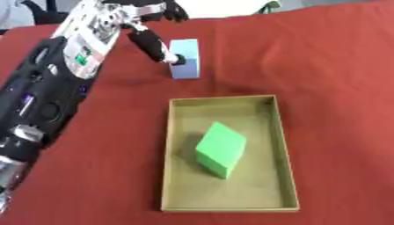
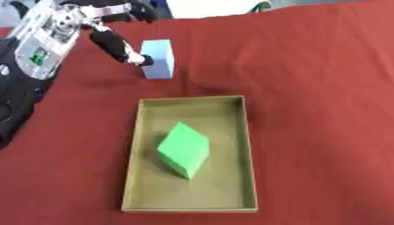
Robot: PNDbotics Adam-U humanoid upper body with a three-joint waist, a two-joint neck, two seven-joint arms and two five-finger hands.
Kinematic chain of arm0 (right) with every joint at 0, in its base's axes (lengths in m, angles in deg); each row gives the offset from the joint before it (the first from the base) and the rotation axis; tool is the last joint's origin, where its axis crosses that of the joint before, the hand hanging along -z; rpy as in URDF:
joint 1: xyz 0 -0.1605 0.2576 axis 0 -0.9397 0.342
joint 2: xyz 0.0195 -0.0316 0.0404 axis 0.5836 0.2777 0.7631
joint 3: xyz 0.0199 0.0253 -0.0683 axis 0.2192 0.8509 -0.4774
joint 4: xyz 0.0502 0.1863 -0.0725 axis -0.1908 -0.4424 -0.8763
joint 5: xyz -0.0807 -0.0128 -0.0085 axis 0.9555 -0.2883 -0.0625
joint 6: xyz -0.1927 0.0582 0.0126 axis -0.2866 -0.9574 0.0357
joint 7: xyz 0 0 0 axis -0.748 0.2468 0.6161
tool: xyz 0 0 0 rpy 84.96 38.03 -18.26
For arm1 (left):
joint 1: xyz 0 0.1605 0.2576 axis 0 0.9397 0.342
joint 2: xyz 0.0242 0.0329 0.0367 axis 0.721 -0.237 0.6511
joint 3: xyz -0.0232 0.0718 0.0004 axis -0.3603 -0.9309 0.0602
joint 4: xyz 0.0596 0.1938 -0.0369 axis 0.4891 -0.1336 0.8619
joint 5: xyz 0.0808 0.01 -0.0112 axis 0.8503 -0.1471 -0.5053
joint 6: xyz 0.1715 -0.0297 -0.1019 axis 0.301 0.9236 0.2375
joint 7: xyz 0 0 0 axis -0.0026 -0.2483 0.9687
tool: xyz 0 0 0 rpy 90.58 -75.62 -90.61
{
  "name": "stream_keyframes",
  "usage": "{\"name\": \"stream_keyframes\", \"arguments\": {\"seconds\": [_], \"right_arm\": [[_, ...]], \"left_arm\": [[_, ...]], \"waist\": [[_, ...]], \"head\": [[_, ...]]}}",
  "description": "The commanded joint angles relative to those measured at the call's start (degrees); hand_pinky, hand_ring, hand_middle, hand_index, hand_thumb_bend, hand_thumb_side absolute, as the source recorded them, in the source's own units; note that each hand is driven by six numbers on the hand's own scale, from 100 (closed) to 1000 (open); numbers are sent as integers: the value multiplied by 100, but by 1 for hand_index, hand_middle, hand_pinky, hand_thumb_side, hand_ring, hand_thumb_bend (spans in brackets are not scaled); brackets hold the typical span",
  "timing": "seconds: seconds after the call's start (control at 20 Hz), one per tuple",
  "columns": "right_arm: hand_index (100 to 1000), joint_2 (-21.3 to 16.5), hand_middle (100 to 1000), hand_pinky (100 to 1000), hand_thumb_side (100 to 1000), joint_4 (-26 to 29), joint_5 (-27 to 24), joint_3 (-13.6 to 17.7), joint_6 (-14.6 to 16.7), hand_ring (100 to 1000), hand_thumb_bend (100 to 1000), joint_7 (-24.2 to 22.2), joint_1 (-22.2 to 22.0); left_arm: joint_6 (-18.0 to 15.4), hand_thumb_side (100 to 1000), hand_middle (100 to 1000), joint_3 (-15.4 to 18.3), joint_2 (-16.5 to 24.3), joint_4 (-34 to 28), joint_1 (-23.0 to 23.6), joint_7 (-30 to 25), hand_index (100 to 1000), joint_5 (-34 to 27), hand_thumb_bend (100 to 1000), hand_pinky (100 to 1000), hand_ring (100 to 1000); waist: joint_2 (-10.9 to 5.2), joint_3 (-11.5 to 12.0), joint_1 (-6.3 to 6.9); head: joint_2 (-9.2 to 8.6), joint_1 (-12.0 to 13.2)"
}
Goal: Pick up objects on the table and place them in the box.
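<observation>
A red cloth (image 1: 323,66) covers the table. On it lies an open, shallow box (image 1: 286,145) with a green block (image 1: 221,148) inside, turned at an angle. The left hand (image 1: 104,30) reaches in from the upper left; one finger (image 1: 154,46) hovers in front of a light blue block (image 1: 187,57), which stands upright just behind the box. The fingers do not grip it.

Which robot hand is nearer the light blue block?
Left. The left robot hand has a fingertip close to the light blue rectangular block on the red tablecloth. The right robot hand shows in neither view.
</observation>
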Motion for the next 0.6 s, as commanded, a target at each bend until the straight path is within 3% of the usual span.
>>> {"name": "stream_keyframes", "arguments": {"seconds": [0.05, 0.6], "right_arm": [[854, -82, 689, 752, 851, 105, -47, 86, -6, 726, 100, -14, 87], [846, -16, 686, 746, 877, 130, -66, 112, -31, 723, 100, -33, 87]], "left_arm": [[-16, 276, 820, 98, 60, -7, -135, 55, 911, 27, 500, 905, 918], [-34, 262, 821, 169, 8, 256, -113, 134, 905, 307, 479, 911, 925]], "waist": [[-106, -28, -18], [-15, -117, -3]], "head": [[-90, 60], [-167, 142]]}}
